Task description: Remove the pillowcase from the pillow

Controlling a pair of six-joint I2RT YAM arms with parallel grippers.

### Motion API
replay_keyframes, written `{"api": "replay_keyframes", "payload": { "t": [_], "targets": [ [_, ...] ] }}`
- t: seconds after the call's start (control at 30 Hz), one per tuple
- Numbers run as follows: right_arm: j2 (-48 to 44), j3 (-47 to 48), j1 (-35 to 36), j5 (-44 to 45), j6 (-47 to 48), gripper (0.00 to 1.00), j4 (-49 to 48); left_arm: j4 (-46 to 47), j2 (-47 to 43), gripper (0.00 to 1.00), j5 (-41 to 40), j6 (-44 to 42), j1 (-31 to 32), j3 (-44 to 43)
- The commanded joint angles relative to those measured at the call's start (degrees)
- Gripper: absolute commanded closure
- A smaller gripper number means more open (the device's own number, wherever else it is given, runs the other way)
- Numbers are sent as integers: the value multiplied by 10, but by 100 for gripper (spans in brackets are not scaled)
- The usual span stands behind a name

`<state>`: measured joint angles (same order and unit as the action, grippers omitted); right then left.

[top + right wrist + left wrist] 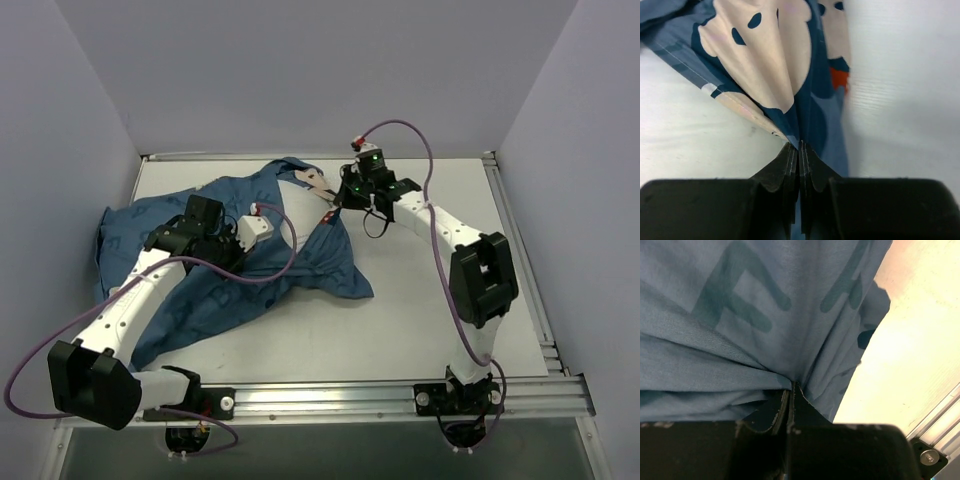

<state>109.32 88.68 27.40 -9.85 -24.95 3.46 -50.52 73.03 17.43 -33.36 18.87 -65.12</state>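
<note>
The blue pillowcase point(300, 262) lies crumpled across the left and middle of the table. Its far corner, printed with a cartoon face and a red patch point(839, 77), points toward the back. My left gripper point(258, 230) sits over the middle of the cloth. In the left wrist view its fingertips point(792, 386) are shut on a gathered fold of the lettered pillowcase point(740, 315). My right gripper point(337, 198) is at the far corner and is shut point(800, 144) on the printed pillowcase point(770, 60) edge. The pillow is partly visible.
Bare white table point(430, 300) extends to the right of the cloth. A metal rail point(400, 396) runs along the near edge and another point(520, 260) along the right side. Purple cables point(432, 190) loop off both arms. Grey walls enclose three sides.
</note>
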Motion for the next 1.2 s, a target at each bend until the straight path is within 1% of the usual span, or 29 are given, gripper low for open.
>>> {"api": "replay_keyframes", "payload": {
  "t": [0.0, 0.1, 0.13, 0.17, 0.23, 0.27, 0.3, 0.33, 0.37, 0.4, 0.43, 0.47, 0.5, 0.53, 0.57, 0.6, 0.63, 0.67, 0.7, 0.73, 0.77, 0.8, 0.87, 0.93, 1.1, 1.17],
  "targets": [
    [-58, -50, -51, 38, 10, 100, 4, -28, -23, 98, -27, -29, -18, 17],
    [-82, -116, -80, 25, 5, 100, -18, -34, -29, 98, -35, -39, -27, 29],
    [-87, -153, -89, 16, 0, 100, -28, -37, -31, 98, -36, -42, -29, 30],
    [-88, -169, -91, 5, 0, 100, -59, -40, -32, 98, -35, -45, -31, 30],
    [-78, -203, -82, -47, -7, 100, -78, -55, -30, 98, -22, -53, -32, 18],
    [-74, -213, -71, -69, -13, 100, -106, -66, -28, 96, -9, -64, -32, 7],
    [-67, -223, -58, -89, -17, 100, -122, -88, -27, 88, 5, -69, -31, -6],
    [-64, -232, -40, -119, -23, 100, -137, -98, -23, 74, 38, -72, -31, -39],
    [-62, -245, -5, -137, -37, 100, -171, -107, -19, 48, 54, -74, -31, -60],
    [-60, -253, 10, -151, -49, 100, -187, -121, -17, 39, 67, -73, -28, -82],
    [-61, -264, 19, -176, -67, 100, -208, -128, -6, 31, 93, -72, -27, -136],
    [-64, -280, 26, -190, -89, 100, -264, -133, 0, 23, 106, -69, -25, -166],
    [-74, -319, 27, -198, -133, 100, -294, -143, 8, 21, 120, -65, -24, -197],
    [-81, -336, 27, -201, -149, 100, -316, -147, 24, 19, 135, -63, -20, -229],
    [-86, -348, 28, -195, -156, 100, -329, -147, 33, 17, 163, -56, -17, -289],
    [-95, -361, 28, -191, -157, 100, -327, -140, 44, 17, 174, -50, -12, -314],
    [-98, -366, 29, -188, -157, 100, -326, -132, 67, 17, 178, -43, 11, -335],
    [-101, -370, 28, -185, -157, 100, -322, -122, 78, 17, 156, -25, 30, -360],
    [-108, -374, 28, -184, -157, 100, -321, -96, 92, 17, 131, -18, 54, -363],
    [-111, -376, 28, -182, -157, 100, -320, -83, 120, 17, 102, -15, 108, -360],
    [-114, -378, 28, -177, -160, 100, -320, -71, 133, 17, 69, -19, 134, -354],
    [-120, -379, 28, -174, -161, 100, -320, -47, 148, 20, -4, -21, 158, -334],
    [-125, -379, 27, -170, -167, 100, -319, -27, 185, 21, -56, -35, 204, -313],
    [-130, -382, 27, -169, -174, 100, -321, -5, 212, 21, -106, -43, 216, -294],
    [-133, -391, 27, -164, -204, 100, -340, 70, 235, 20, -209, -49, 219, -262],
    [-133, -396, 26, -169, -216, 100, -353, 83, 241, 22, -244, -45, 220, -258]
  ]
}}
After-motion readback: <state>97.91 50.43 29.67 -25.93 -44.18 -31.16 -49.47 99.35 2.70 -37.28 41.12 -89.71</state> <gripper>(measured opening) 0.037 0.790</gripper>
